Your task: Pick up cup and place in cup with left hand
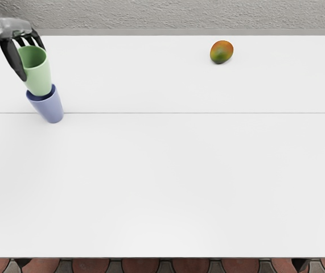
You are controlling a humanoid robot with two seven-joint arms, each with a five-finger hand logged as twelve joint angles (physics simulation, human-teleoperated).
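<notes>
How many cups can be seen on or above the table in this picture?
2. The green cup is in the left hand, its base at the mouth of the blue cup, which stands on the table's left side.

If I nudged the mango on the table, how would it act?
The mango would probably roll, since its outline is rounded and nothing props it. It might wobble off course, as it looks slightly oval. Its skin looks smooth, so perhaps a bit slippery.
</notes>
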